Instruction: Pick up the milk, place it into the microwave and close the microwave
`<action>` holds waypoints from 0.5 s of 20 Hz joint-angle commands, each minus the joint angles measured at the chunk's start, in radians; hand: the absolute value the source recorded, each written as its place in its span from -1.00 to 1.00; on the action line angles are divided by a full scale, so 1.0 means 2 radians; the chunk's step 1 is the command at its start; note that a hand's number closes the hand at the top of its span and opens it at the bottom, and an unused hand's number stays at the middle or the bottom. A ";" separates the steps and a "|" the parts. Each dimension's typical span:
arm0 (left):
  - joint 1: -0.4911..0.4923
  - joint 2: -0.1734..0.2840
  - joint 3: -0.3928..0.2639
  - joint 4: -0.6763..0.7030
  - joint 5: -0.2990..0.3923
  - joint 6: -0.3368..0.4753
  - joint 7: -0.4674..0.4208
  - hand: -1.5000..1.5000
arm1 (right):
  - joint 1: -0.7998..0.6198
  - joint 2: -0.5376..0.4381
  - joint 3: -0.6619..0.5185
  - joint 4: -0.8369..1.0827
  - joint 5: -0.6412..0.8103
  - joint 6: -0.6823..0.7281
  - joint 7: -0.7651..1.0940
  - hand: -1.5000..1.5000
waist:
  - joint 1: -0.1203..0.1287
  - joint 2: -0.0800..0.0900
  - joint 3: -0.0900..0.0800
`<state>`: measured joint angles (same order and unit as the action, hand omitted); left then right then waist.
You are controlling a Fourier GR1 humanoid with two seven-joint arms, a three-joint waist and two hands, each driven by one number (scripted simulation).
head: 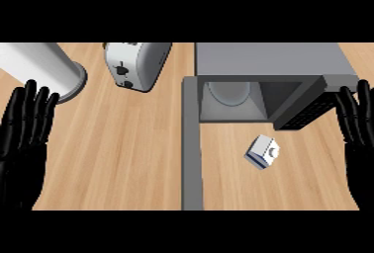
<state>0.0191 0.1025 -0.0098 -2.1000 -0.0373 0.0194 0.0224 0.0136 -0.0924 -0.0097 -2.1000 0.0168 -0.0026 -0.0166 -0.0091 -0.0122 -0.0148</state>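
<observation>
While both hands [25, 123] [356, 123] rest open, boxy milk [263, 152] on woodgrain counter [116, 148]; grey microwave [270, 62] door [191, 143] ajar

A small white-and-blue milk carton [262, 152] lies tilted on the wooden table [124, 148], just in front of an open grey microwave [270, 74] and apart from both hands. The microwave's door [191, 148] stands swung out toward the lower edge, and a pale round plate [230, 94] shows inside the cavity. A white toaster [135, 63] and a white cylinder [44, 66] stand at the far left. The left hand [25, 133] and right hand [358, 133] rest open at either edge, fingers [29, 99] pointing up.
</observation>
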 commanded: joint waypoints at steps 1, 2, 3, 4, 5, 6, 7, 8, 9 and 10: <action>-0.008 -0.004 0.006 -0.003 0.008 -0.001 0.004 -1.00 | 0.009 0.016 0.016 -0.033 0.041 -0.031 0.019 -1.00 | 0.004 0.006 0.007; -0.048 0.003 0.015 0.001 0.020 -0.002 0.020 -1.00 | -0.002 0.036 0.031 -0.035 0.070 -0.063 0.039 -1.00 | 0.003 0.006 0.007; -0.020 0.000 0.006 -0.015 0.018 -0.006 0.012 -1.00 | 0.011 0.044 0.045 -0.046 0.091 -0.092 0.049 -1.00 | 0.004 0.005 0.007; -0.009 0.001 0.005 -0.036 0.024 -0.011 0.014 -1.00 | 0.015 0.045 0.029 -0.038 0.101 -0.097 0.049 -1.00 | 0.005 0.005 0.007; -0.042 -0.010 -0.002 0.007 -0.002 0.006 -0.007 -1.00 | 0.046 0.045 0.072 -0.043 0.135 -0.146 0.028 -1.00 | -0.001 0.005 0.007; -0.034 -0.025 -0.032 -0.011 -0.018 0.015 0.004 -1.00 | 0.070 0.045 0.077 -0.064 0.141 -0.161 0.045 -1.00 | -0.003 0.004 0.007; -0.014 -0.049 -0.015 -0.011 0.039 0.052 0.059 -1.00 | 0.044 0.045 0.098 -0.049 0.135 -0.147 0.045 -1.00 | 0.004 0.005 0.007; 0.010 -0.050 0.000 -0.021 0.062 0.030 0.048 -1.00 | 0.066 0.046 0.140 -0.049 0.168 -0.177 0.045 -1.00 | 0.007 0.004 0.007; 0.024 -0.050 -0.014 -0.026 0.050 0.033 0.041 -1.00 | 0.082 0.046 0.154 -0.087 0.176 -0.176 0.083 -1.00 | 0.004 0.004 0.007; 0.062 -0.047 -0.002 -0.048 0.066 0.018 0.027 -1.00 | 0.086 0.046 0.177 -0.051 0.183 -0.210 0.044 -1.00 | 0.008 0.004 0.007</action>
<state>0.0367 0.0357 -0.0222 -2.1432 0.0357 0.0595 0.0775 0.1272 -0.0106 0.2103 -2.2034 0.2956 -0.3010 0.0763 -0.0009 -0.0040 -0.0021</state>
